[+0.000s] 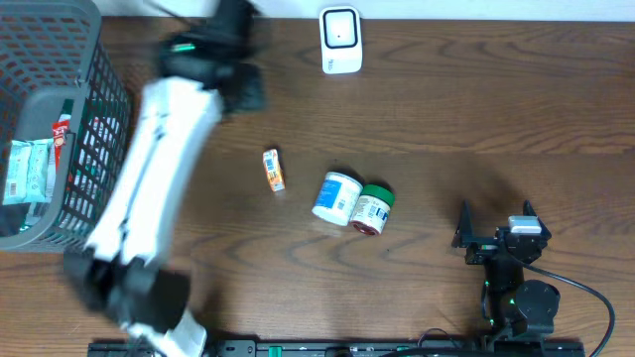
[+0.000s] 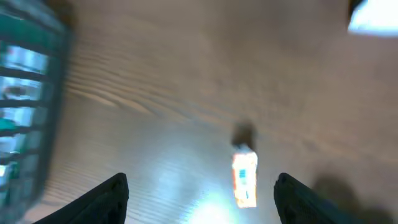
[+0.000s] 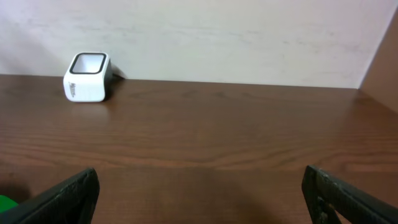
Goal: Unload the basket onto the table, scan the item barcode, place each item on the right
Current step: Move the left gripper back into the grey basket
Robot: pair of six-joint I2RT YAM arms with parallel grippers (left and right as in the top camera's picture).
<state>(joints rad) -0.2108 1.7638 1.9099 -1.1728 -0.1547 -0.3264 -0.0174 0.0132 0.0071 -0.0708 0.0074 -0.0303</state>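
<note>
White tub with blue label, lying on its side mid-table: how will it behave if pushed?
The round white tub with blue label lies on its side, so it probably rolls. It seems to touch the green-lidded jar, so a push likely shifts both.

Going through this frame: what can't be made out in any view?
- Barcode on the orange packet: motion blur in the left wrist view, too small overhead.
- green-lidded jar: cut off by the right wrist view's bottom-left edge.
- Print on the packages in the basket: too small overhead.
</note>
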